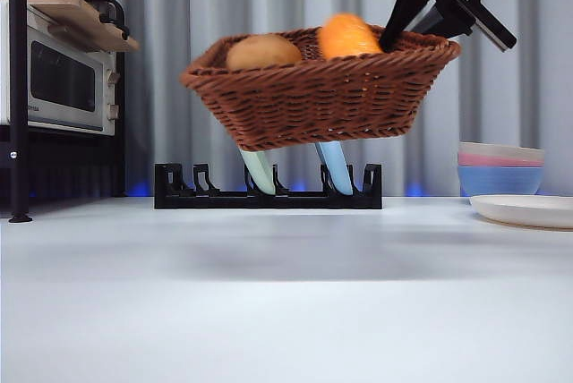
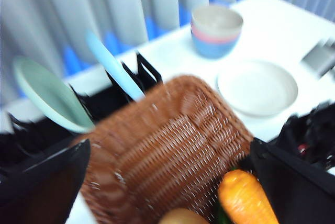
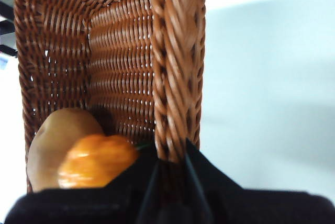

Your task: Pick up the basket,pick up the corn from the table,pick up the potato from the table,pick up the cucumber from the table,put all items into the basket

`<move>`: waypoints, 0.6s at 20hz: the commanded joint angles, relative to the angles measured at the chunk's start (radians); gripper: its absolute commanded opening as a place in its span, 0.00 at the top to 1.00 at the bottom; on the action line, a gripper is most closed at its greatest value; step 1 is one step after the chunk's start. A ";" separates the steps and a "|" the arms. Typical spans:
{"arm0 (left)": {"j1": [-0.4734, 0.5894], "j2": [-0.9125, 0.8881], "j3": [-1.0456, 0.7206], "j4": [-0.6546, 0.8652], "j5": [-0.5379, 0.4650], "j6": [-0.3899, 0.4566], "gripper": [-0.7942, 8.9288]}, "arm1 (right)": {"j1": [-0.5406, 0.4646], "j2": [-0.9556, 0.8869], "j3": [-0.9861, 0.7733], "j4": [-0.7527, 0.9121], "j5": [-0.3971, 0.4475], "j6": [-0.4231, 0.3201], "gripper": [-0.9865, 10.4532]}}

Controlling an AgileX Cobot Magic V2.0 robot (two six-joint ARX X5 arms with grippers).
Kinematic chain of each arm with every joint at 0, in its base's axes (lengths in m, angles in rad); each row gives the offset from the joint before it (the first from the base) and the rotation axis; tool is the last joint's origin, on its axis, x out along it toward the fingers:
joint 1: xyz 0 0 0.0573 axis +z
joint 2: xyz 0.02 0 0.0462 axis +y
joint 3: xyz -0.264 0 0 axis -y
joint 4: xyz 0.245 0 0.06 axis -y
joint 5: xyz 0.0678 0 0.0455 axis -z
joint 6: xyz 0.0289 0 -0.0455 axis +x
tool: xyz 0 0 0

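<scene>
The brown wicker basket hangs tilted in the air above the white table. My right gripper is shut on its right rim, which also shows in the right wrist view. The tan potato and the orange corn lie inside the basket. They also show in the right wrist view: the potato, the corn. Only a dark green sliver of the cucumber shows beside the corn. My left gripper is open and empty above the basket.
A black dish rack with a pale green plate and a blue plate stands behind the basket. Stacked bowls and a white plate sit at the right. A microwave on a shelf stands at the left.
</scene>
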 commanded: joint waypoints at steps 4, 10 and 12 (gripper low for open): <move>0.002 -0.064 0.101 -0.036 -0.019 0.055 0.27 | 0.001 0.099 0.002 0.020 -0.008 0.053 0.92; 0.002 -0.134 0.104 -0.050 -0.019 0.055 0.27 | 0.001 0.206 0.002 0.021 -0.008 0.080 0.92; 0.002 -0.150 0.104 -0.055 -0.020 0.055 0.27 | 0.001 0.235 0.002 0.022 -0.008 0.087 0.92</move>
